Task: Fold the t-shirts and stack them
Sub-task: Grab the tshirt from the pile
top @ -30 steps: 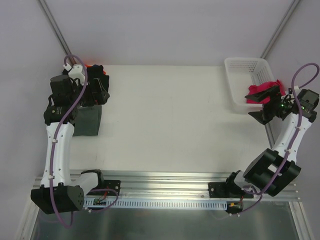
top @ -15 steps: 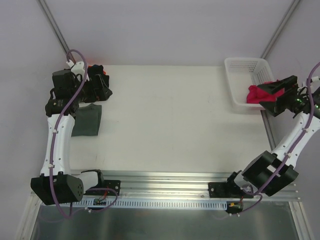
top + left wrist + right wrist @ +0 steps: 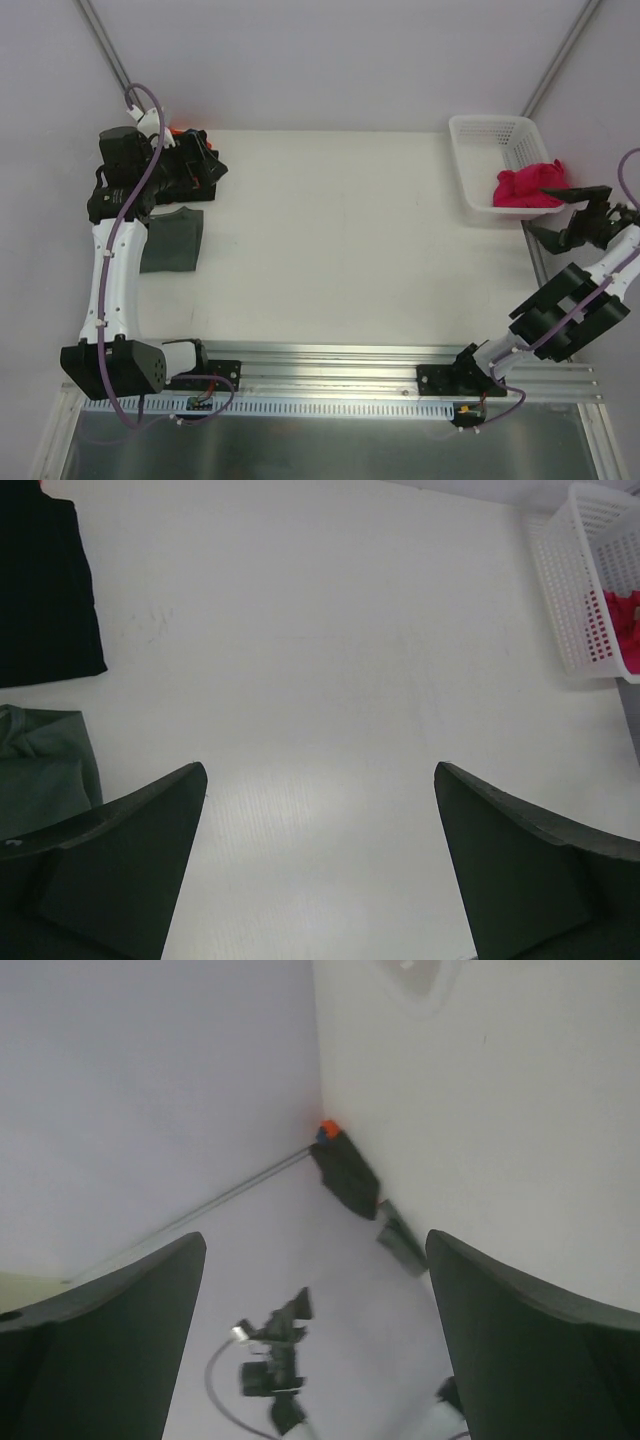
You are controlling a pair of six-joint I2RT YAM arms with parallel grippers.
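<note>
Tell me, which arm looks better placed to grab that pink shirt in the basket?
The right arm. The right hand, open and empty, hangs just beside the white basket holding the pink t-shirt; the left hand is at the opposite side of the table.

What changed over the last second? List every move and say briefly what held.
The right gripper, open, pulled back off the crimson-pink t-shirt toward the right edge of the table, leaving the shirt bunched in the white basket. The left gripper, also open, drew slightly toward the far-left corner, uncovering more of the grey-green t-shirt. Nothing was grasped. The basket and the grey-green t-shirt stayed put.
</note>
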